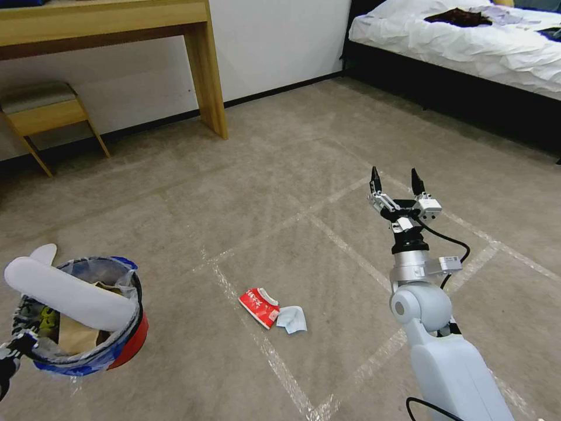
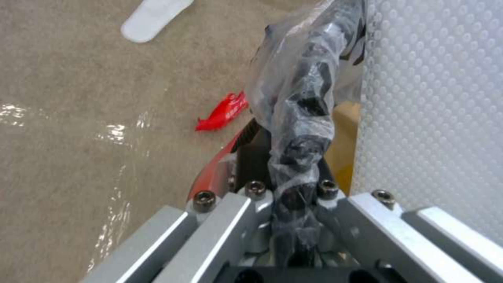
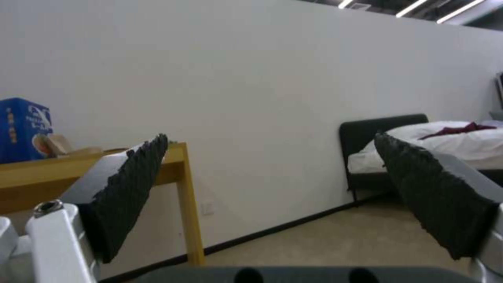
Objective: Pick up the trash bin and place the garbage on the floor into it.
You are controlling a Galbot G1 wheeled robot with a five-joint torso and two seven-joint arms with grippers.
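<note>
The trash bin point(image 1: 131, 342), a red bucket with a clear bag and blue edging, hangs at the lower left over the floor point(image 1: 327, 146). My left gripper point(image 1: 17, 346) is shut on its bagged rim point(image 2: 301, 118). A white slipper point(image 1: 70, 295) lies across the bin's mouth above a brown paper bag point(image 1: 79, 336). On the carpet lie a red wrapper point(image 1: 259, 307) touching a light-blue scrap point(image 1: 291, 319), a second slipper point(image 2: 155, 17) and another red wrapper point(image 2: 223, 113) beside the bin. My right gripper point(image 1: 395, 180) stands open and empty, raised above the carpet to the right of the litter.
A wooden desk point(image 1: 207, 76) and a stool point(image 1: 44, 111) stand by the white wall at the back left. A bed point(image 1: 467, 44) with white bedding fills the back right. A blue box point(image 3: 23, 129) sits on the desk.
</note>
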